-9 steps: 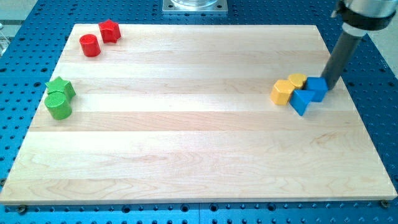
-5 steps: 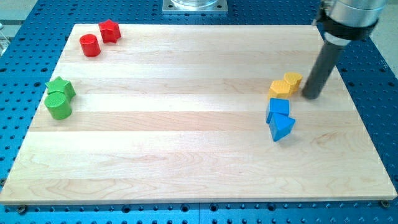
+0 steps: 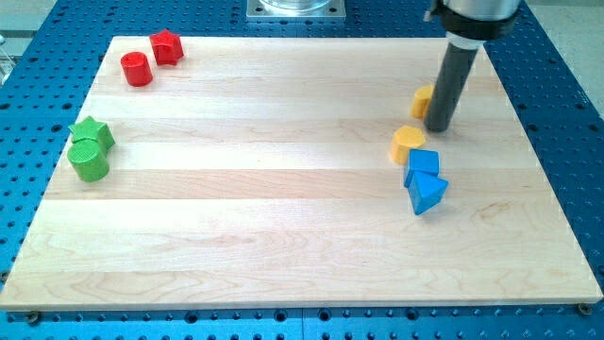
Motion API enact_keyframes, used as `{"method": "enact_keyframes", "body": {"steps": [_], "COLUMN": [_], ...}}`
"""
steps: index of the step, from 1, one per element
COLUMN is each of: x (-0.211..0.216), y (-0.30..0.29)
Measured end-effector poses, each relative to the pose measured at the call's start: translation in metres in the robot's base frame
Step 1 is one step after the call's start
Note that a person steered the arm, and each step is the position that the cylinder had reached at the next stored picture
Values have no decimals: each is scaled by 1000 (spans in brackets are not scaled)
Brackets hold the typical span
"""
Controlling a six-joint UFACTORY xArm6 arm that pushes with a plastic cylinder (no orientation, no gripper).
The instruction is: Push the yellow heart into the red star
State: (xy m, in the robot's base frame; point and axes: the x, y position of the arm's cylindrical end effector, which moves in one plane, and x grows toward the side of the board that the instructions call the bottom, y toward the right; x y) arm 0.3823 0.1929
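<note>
Blue pegboard base with a pale wooden desk (image 3: 283, 217) on top; a grey metal mount (image 3: 295, 8) at the view's top edge.

Nearest: two blue blocks touching, a triangle (image 3: 429, 194) and a cube (image 3: 423, 164). Just above them sits a yellow hexagon (image 3: 407, 144), I think — shape is hard to read at this size. My tip (image 3: 436, 128) is up and to the view's right of it, pressed against the yellow heart (image 3: 422, 100) that the rod half hides. No jaws on this rig, just the rod.

Left edge: green star (image 3: 92, 131) touching green cylinder (image 3: 89, 161). Far top left: red cylinder (image 3: 137, 69) beside red star (image 3: 167, 46), well apart from the heart.

Count: 2 blue, 2 yellow, 2 green, 2 red.

To do the step well: bring the tip round to the heart's lower-right side, opposite the star, then push on a straight line up-left, correcting early if it slips off. Aim above the red cylinder.
</note>
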Motion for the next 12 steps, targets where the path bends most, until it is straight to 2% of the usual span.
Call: {"method": "enact_keyframes", "body": {"steps": [2, 3, 4, 5, 6, 7, 8, 9, 10, 11, 12], "x": [-44, -30, -50, -76, -75, -79, -77, -92, -102, -114, -107], "y": [-39, 15, 30, -37, -146, -172, -228, -271, -255, -307, -339]}}
